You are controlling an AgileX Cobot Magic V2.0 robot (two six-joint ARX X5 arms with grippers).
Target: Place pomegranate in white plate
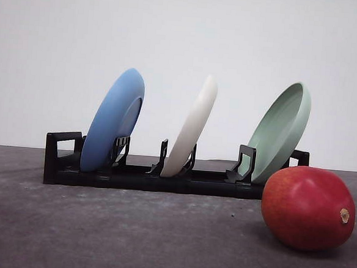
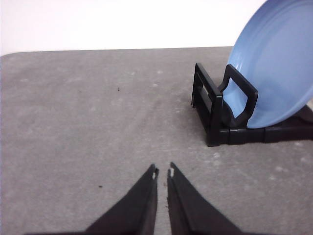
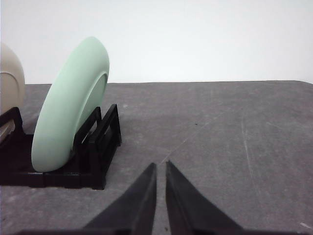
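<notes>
Starting on your left in the front view, you have a black dish rack [image 1: 163,176] running across the grey table [image 1: 128,235], and its first slot holds the blue plate [image 1: 113,118], standing on edge and tilted to the right. The left gripper [image 2: 162,173] hangs low over bare table with its two dark fingers drawn almost together, only a thin slit between the tips and nothing held; the rack's end and the blue plate sit ahead of it and off to one side. Moving along, the white plate [image 1: 192,124] stands on edge in the middle slot, leaning the same way, and the pale green plate [image 1: 283,129] fills the last slot. The pomegranate [image 1: 308,208] lies on the table in front of the rack's right end, just before the green plate, its tan nub pointing right. Your right gripper [image 3: 161,167] is likewise nearly closed and empty, hovering over the table near the green plate's end of the rack
</notes>
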